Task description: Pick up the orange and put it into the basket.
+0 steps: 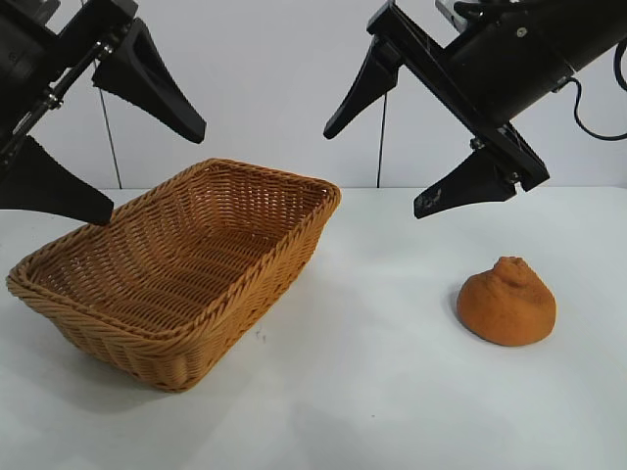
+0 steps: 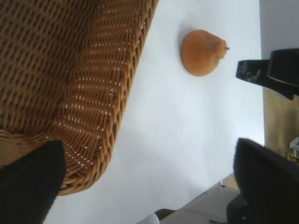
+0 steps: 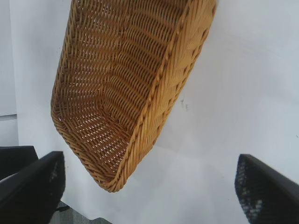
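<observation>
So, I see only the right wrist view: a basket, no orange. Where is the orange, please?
Observer: The orange lies on the table, apart from the basket, on the right arm's side.
Operator: Is my right gripper near it?
Observer: The right gripper hangs open above the table, between basket and orange, touching neither.
Operator: And the left gripper?
Observer: The left gripper is open too, raised over the basket's far end.
</observation>
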